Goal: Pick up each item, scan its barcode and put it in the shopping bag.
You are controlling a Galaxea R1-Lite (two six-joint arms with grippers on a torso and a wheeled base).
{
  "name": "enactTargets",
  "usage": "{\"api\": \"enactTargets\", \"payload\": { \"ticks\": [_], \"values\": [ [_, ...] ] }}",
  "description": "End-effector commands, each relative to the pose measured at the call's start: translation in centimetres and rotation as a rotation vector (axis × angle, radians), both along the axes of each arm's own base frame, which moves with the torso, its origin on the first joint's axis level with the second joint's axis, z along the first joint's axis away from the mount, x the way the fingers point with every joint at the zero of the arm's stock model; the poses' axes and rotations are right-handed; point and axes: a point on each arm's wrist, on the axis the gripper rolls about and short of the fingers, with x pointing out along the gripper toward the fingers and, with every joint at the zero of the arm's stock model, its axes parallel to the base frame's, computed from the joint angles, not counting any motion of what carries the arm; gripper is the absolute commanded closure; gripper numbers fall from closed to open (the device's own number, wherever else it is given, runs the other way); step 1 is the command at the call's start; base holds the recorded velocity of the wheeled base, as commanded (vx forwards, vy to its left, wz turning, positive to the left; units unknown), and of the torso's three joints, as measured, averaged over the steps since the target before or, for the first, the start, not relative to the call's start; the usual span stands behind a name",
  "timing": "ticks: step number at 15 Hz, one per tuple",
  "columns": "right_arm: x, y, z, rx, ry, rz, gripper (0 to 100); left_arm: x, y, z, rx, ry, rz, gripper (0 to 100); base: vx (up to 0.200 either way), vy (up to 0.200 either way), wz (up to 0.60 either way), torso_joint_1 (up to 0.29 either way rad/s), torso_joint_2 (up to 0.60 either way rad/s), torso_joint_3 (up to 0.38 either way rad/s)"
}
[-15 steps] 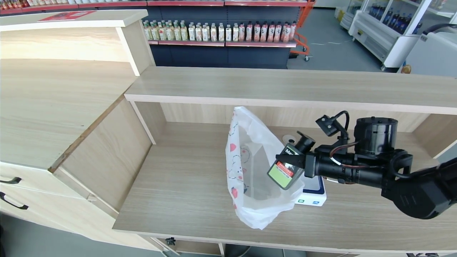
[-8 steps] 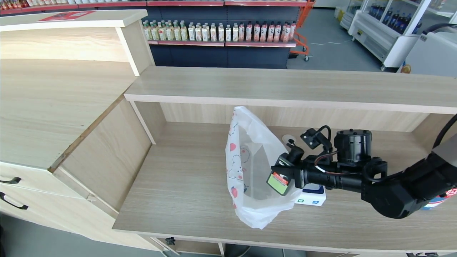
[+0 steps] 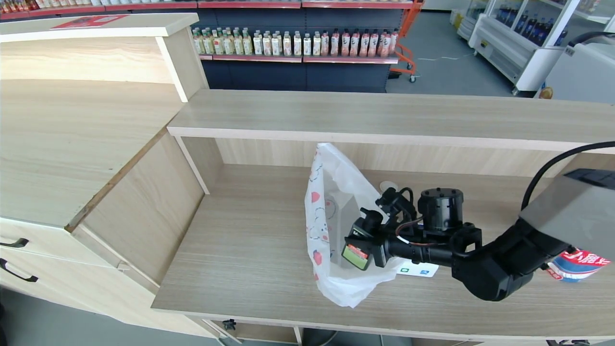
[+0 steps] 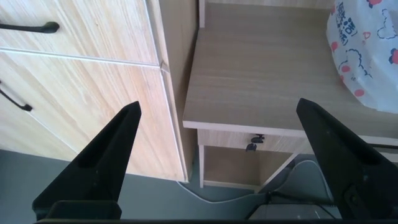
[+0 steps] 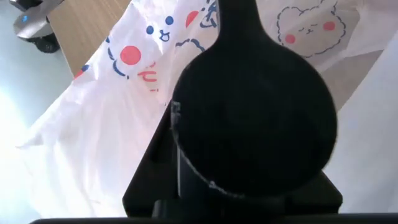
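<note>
Left gripper [image 4: 219, 109] hangs off the front edge of the counter [image 4: 261, 81] by the drawer fronts [image 4: 74, 74], jaws spread wide, nothing in them; shopping bag [image 3: 331, 202] stands mid-counter, mouth toward 3 o'clock; right gripper [image 3: 361, 240] is clamped on a small green-and-red item [image 3: 355, 253] at the bag's mouth; scanner [image 3: 419, 271] at 3 o'clock of the bag.

Likely step: drop-off; push past the rim before letting go, don't snag the plastic.

Head view gives depth in the bag; right wrist view gives the bag's print close up, jaws hidden behind a dark mass.
</note>
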Motion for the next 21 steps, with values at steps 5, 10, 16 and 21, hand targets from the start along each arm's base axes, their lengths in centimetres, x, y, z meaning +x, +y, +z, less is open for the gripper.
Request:
{"api": "enactTargets", "payload": {
  "ticks": [5, 10, 16, 21],
  "values": [
    [3.4, 1.8, -3.3, -0.114, -0.126, 0.015, 100, 0.0, 0.0, 0.0, -0.001, 0.0, 0.001, 0, 0.0, 0.0, 0.0, 0.0, 0.0, 0.0],
    [3.4, 2.4, -4.2, -0.129, -0.131, 0.036, 0, 0.0, 0.0, 0.0, 0.001, 0.0, 0.001, 0, 0.0, 0.0, 0.0, 0.0, 0.0, 0.0],
    [1.5, 1.2, -0.2, 0.098, 0.093, -0.078, 0, 0.0, 0.0, 0.0, 0.001, 0.0, 0.001, 0, 0.0, 0.0, 0.0, 0.0, 0.0, 0.0],
    [-1.3, -2.1, 6.5, 0.308, 0.179, -0.181, 0, 0.0, 0.0, 0.0, -0.001, 0.0, 0.001, 0, 0.0, 0.0, 0.0, 0.0, 0.0, 0.0]
  ]
}}
